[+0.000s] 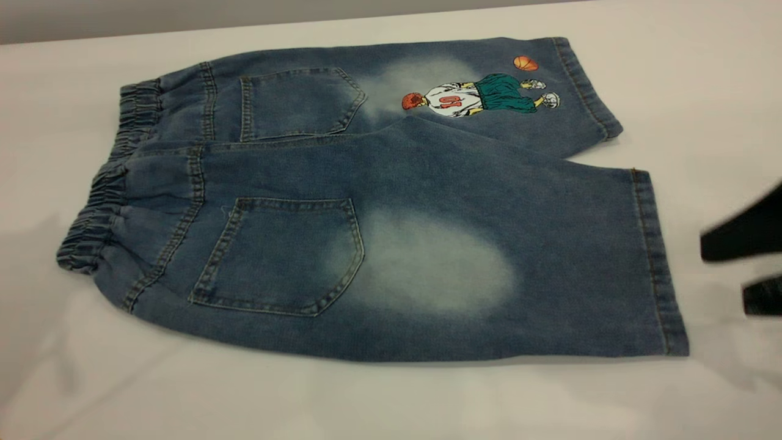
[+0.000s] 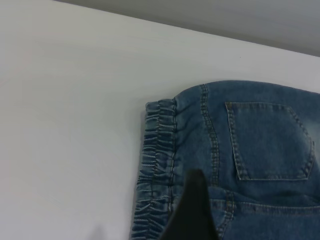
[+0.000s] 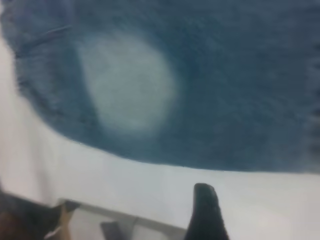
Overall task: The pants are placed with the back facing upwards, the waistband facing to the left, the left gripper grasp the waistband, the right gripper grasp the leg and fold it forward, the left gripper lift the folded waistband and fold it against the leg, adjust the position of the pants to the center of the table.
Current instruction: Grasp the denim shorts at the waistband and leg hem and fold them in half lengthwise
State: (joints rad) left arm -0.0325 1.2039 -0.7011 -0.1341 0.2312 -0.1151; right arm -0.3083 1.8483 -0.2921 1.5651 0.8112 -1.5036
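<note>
One pants [image 1: 391,201] flat on surface [image 1: 391,403], back up, two pockets showing. Right pincer [image 1: 748,266] just beside leg [image 1: 489,269] hem, spread. Left pincer [image 2: 192,210] over waistband [image 1: 110,183]; state unclear.

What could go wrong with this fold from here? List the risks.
1. The pants lie flat and unfolded, and the right gripper sits off the hem of the leg; closing there may miss the cloth.
2. In the left wrist view one finger hangs over the ruched waistband; a shallow pinch could slip off the gathers.
3. The legs overlap at the crotch, so lifting one may drag the printed leg across the table.
</note>
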